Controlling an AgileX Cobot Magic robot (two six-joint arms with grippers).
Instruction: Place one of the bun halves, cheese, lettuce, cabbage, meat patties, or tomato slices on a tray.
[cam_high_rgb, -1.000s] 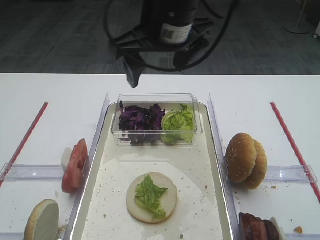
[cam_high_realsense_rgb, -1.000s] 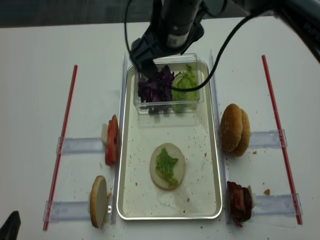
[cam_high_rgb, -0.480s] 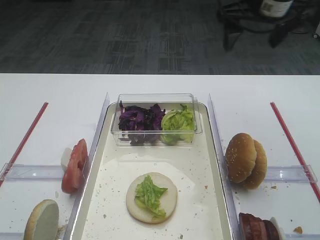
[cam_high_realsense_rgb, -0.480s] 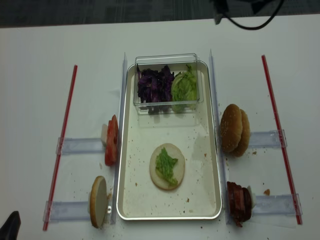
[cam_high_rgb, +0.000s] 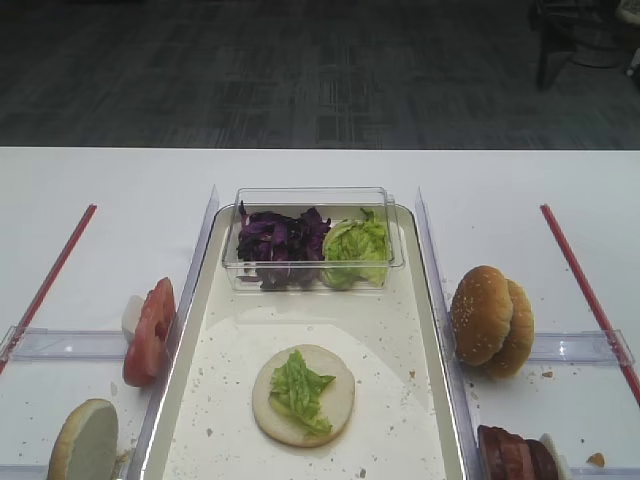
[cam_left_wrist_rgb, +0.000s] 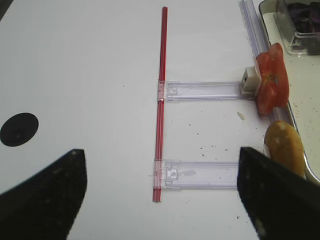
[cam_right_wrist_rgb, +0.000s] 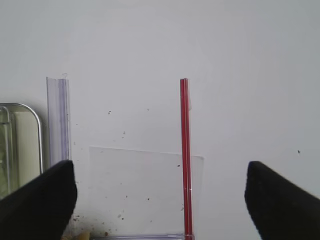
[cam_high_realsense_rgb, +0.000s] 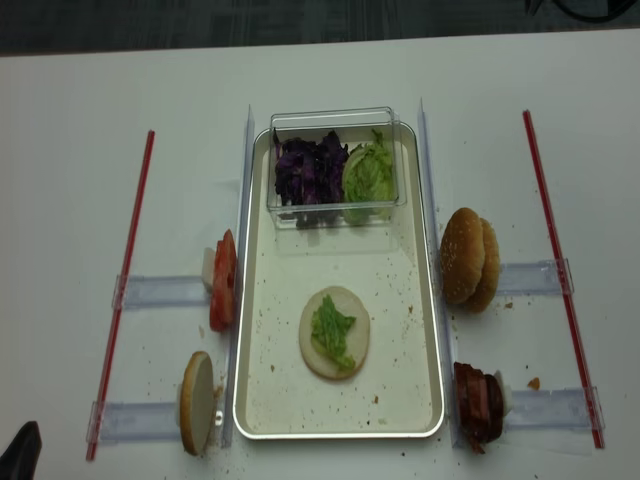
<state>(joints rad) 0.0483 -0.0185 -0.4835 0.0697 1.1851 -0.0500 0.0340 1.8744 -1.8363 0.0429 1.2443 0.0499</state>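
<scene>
Right gripper (cam_right_wrist_rgb: 160, 200) has withdrawn from the clear plastic tub (cam_high_realsense_rgb: 335, 165), jaws wide, empty; purple shredded cabbage (cam_high_realsense_rgb: 308, 168) untaken, next layer pending.

Little of the robot showed: the right gripper (cam_right_wrist_rgb: 160, 200) had blunt, matte black fingertips (cam_right_wrist_rgb: 37, 197) with rounded edges, and the left gripper (cam_left_wrist_rgb: 162, 200) had the same plain dark fingertips (cam_left_wrist_rgb: 47, 192), unmarked.

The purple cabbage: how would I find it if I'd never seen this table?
Start at the long off-white tray in the middle of the table. At its far end sits a small clear tub. The cabbage is the dark purple shredded heap in the tub's left half; the pale green lettuce beside it fills the right half.
</scene>
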